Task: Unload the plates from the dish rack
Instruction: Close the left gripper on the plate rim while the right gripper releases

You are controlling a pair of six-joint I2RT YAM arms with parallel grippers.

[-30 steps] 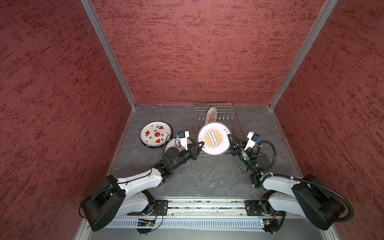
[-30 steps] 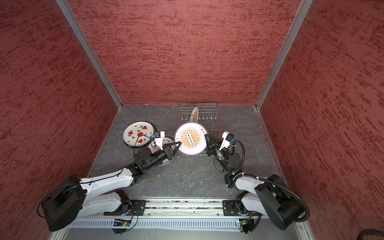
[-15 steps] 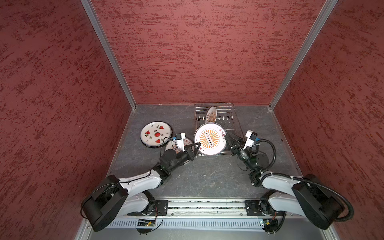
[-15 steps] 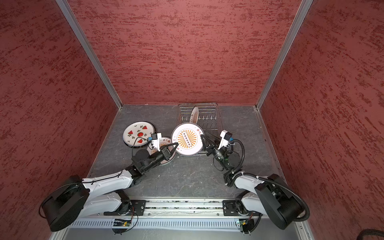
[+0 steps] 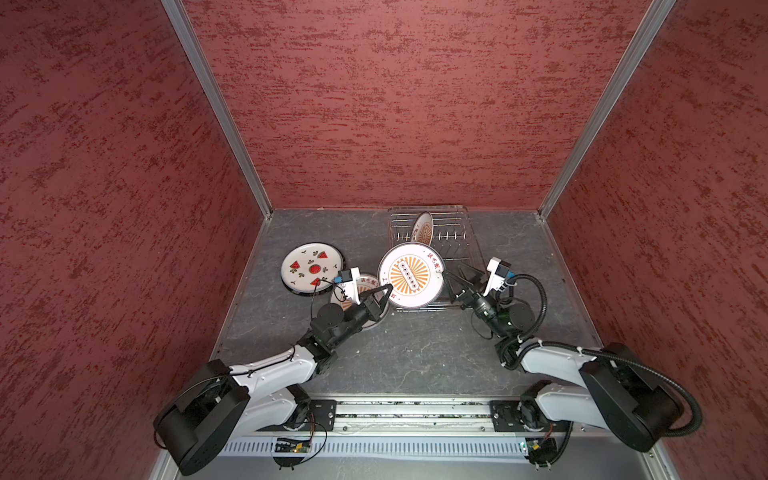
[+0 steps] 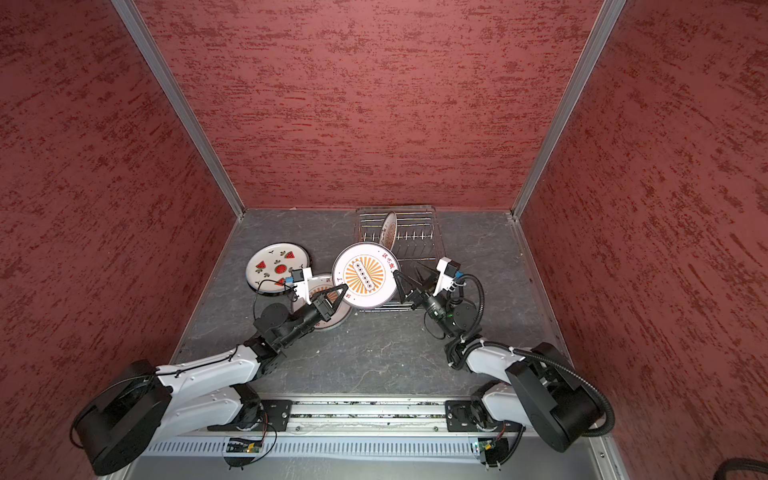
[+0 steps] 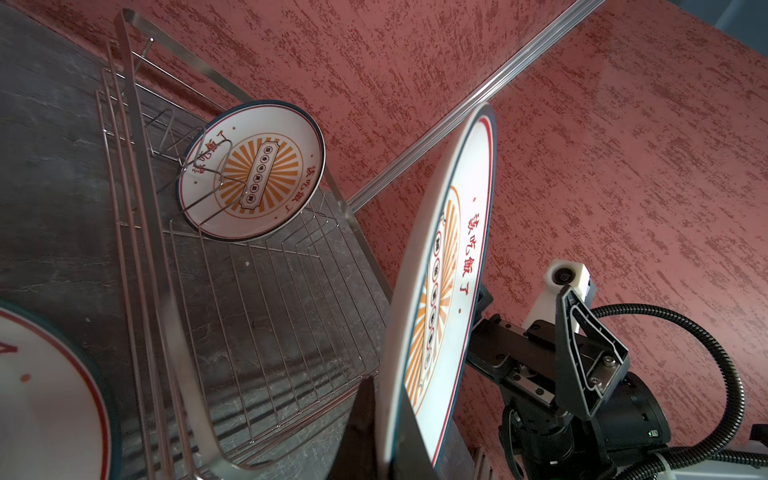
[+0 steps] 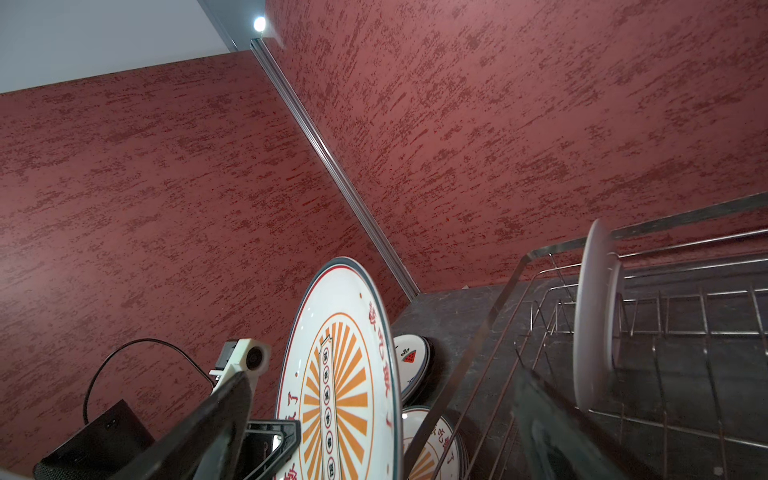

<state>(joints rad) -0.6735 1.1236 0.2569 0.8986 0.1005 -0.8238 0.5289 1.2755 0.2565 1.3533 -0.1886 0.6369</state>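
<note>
The left gripper (image 6: 345,289) is pinching the near-left rim of a sunburst plate (image 6: 365,277), holding it tilted above the front of the dish rack (image 6: 424,249). The right gripper (image 6: 406,269) is hovering just beside the plate's opposite rim, its jaws spreading wide. A second plate (image 6: 389,229) is standing on edge among the rack's prongs. A watermelon plate (image 6: 277,268) and a partly hidden plate (image 6: 321,283) are lying flat on the grey table (image 6: 374,357), left of the rack.

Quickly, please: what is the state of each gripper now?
Left gripper: closed on the rim of the sunburst plate.
Right gripper: open, holding nothing.
</note>
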